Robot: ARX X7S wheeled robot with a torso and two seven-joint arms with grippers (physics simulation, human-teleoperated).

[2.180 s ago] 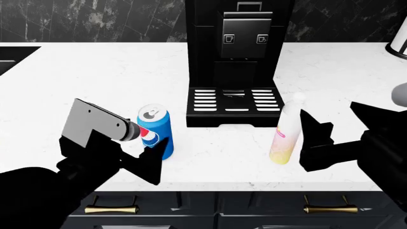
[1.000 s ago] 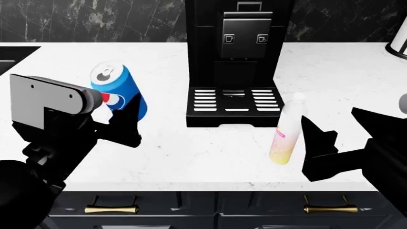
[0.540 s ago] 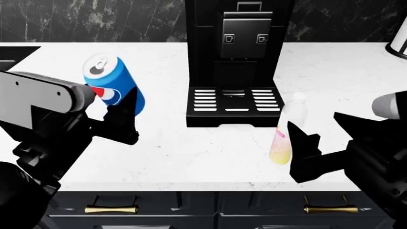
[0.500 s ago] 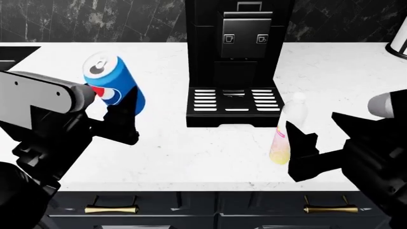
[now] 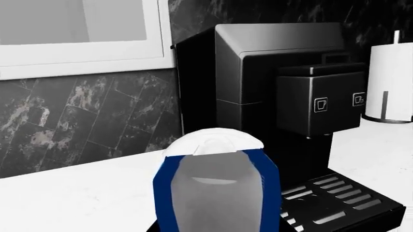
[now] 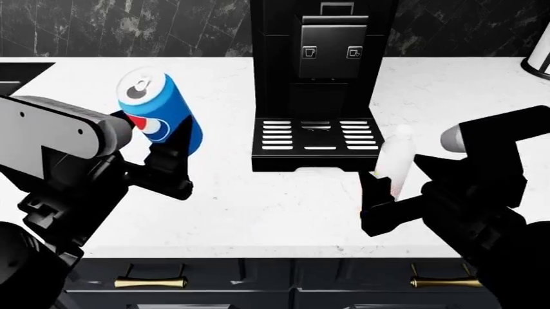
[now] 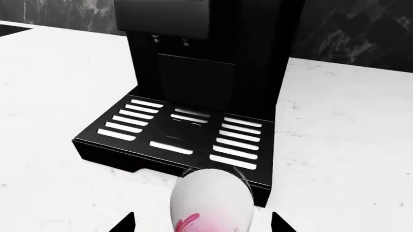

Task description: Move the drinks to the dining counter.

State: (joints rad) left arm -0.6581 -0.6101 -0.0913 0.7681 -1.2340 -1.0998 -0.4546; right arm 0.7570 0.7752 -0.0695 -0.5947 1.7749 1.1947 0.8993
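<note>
Can point(image 6: 160, 116) held clamped in left jaws point(image 6: 163, 168), lifted off bench point(image 6: 284, 206), left of coffee machine point(image 6: 320, 77). Bottle point(image 6: 395, 158) stands at machine's front right, between open right jaws point(image 6: 391, 205), not yet gripped. Nothing delivered yet.

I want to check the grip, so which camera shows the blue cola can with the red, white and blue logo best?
The head view: the blue cola can shows logo and top, tilted, in the left gripper. The left wrist view shows only its plain close-up side; the right wrist view misses it.
</note>
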